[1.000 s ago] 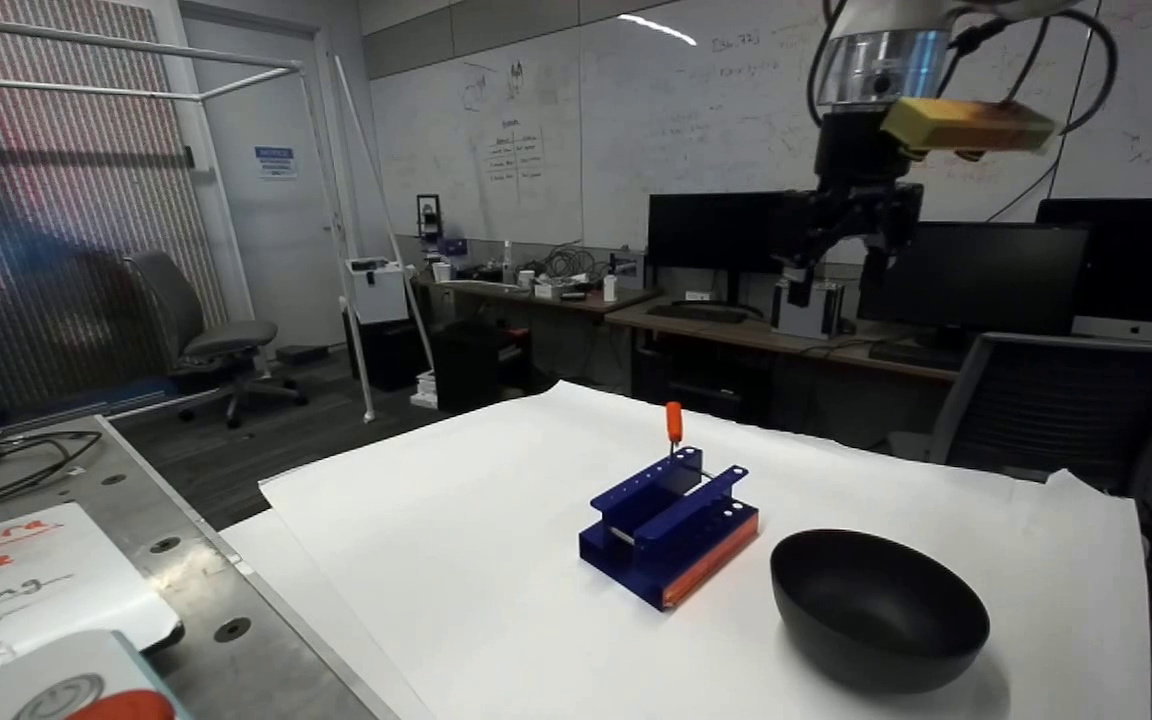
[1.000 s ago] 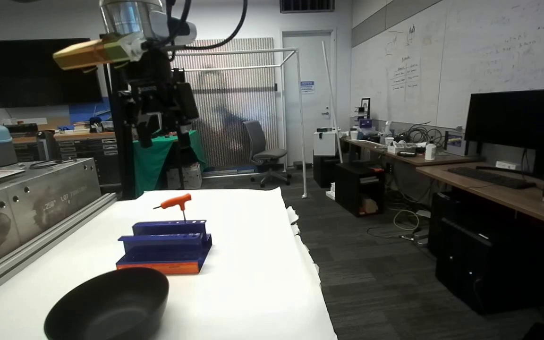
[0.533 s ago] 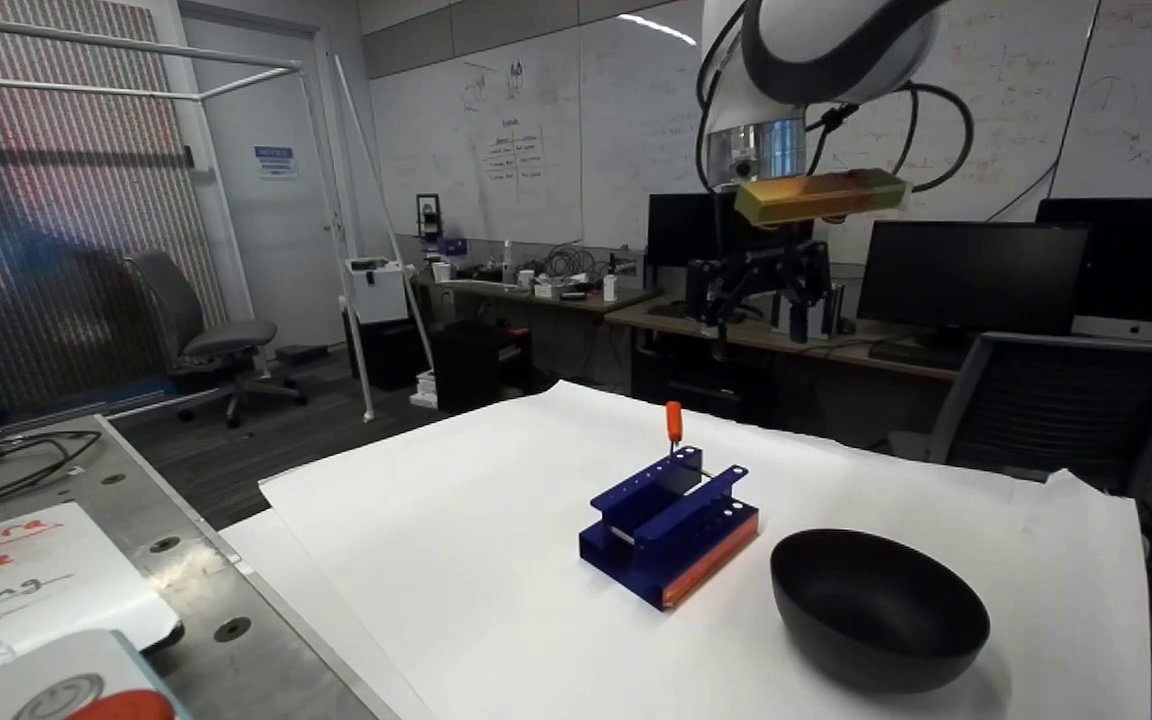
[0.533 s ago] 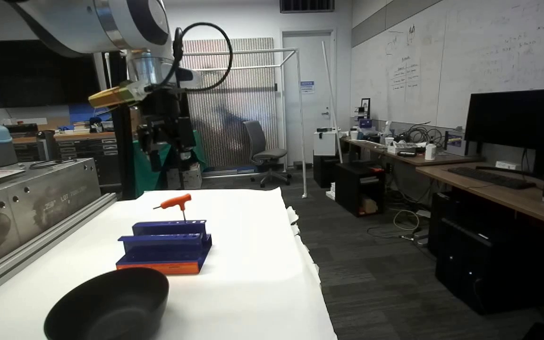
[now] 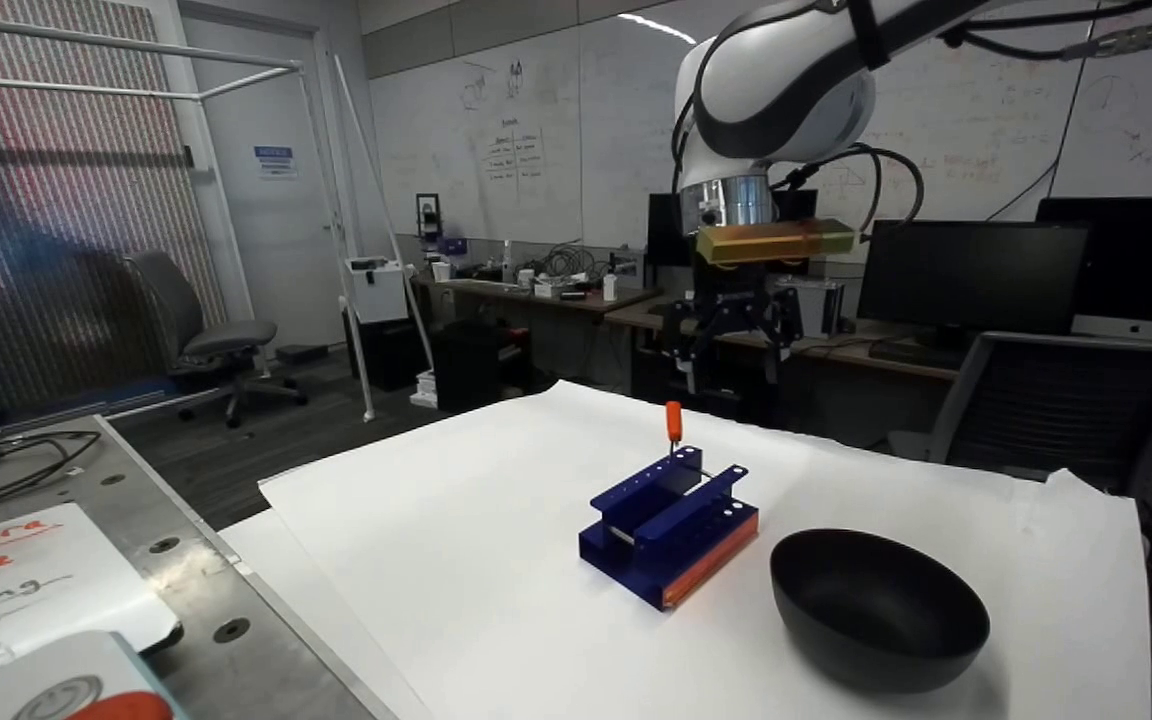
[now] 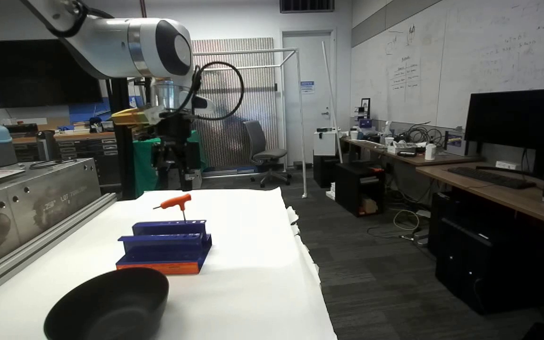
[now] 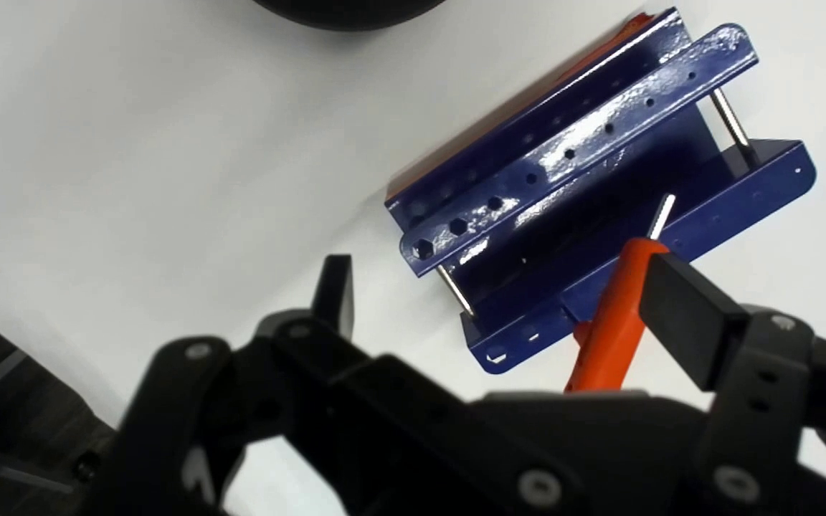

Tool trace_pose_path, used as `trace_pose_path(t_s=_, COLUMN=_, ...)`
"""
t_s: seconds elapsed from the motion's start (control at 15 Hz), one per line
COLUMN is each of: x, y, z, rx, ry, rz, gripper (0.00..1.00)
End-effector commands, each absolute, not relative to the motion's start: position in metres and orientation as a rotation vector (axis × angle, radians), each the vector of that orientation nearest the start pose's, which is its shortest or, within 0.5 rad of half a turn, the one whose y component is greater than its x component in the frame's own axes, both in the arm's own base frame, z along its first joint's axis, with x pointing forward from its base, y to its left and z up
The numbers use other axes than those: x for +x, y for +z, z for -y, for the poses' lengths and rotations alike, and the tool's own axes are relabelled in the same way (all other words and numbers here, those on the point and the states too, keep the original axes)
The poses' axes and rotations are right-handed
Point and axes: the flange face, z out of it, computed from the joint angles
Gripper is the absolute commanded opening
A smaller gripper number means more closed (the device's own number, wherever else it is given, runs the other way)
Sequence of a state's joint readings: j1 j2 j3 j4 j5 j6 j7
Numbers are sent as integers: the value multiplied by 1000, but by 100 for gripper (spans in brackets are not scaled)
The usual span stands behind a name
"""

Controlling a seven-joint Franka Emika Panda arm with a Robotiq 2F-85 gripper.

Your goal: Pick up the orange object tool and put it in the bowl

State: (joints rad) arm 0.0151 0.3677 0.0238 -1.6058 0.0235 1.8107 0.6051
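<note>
Orange against the white surface (image 5: pixel 466 540), a T-shaped tool (image 6: pixel 176 201) stands shaft-down in a blue rack (image 6: pixel 161 257) as a robot's pincer (image 5: pixel 729 372) hangs higher, near the rack, its 2 fingers (image 7: pixel 692 322) apart and holding nothing. The tool's slim shaft (image 6: pixel 184 216) drops into the rack rail (image 6: pixel 168 228) farther from the black bowl (image 5: pixel 876 610), toward the end with the larger holes; how deep it sits is hidden. The bowl rests beside the rack, not touching it. In the wrist view 1 finger overlaps the handle (image 7: pixel 617 322), yet both exterior views show a gap — the pincer probably needs a small shift to straddle the handle before lowering toward the rack. The handle looks like hard plastic: likely light, stiff, hardly fragile and only mildly slippery. The bare shaft seems the poorer hold, thin and liable to twist. Best bet: pinch across the handle's narrow width, midway along and over the shaft, clear of the rack. A grip out by the short metal tip (image 7: pixel 661 216) could let the tool pivot. The lift should likely run straight up from the rack — a slanted pull might bind the shaft and drag the rack along.
</note>
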Motion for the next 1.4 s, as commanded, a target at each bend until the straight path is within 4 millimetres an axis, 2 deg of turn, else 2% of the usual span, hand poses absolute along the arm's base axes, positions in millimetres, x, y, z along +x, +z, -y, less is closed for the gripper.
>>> trace_pose_path(t_s=0.0, x=660, y=403, z=-36, rx=-2965, ry=242, rz=-894, gripper=100)
trace_pose_path(t_s=0.6, x=679, y=373, z=-62, rx=-3005, ry=174, rz=-854, gripper=100)
trace_pose_path(t_s=0.67, x=679, y=369, z=-64, rx=-3011, ry=171, rz=-849, gripper=75)
trace_pose_path(t_s=0.73, x=680, y=367, z=-64, rx=-3015, ry=168, rz=-844, gripper=73)
trace_pose_path(t_s=0.8, x=681, y=365, z=-64, rx=-3025, ry=146, rz=-832, gripper=66)
trace_pose_path(t_s=1.33, x=687, y=365, z=-56, rx=-3078, ry=-37, rz=-815, gripper=3)
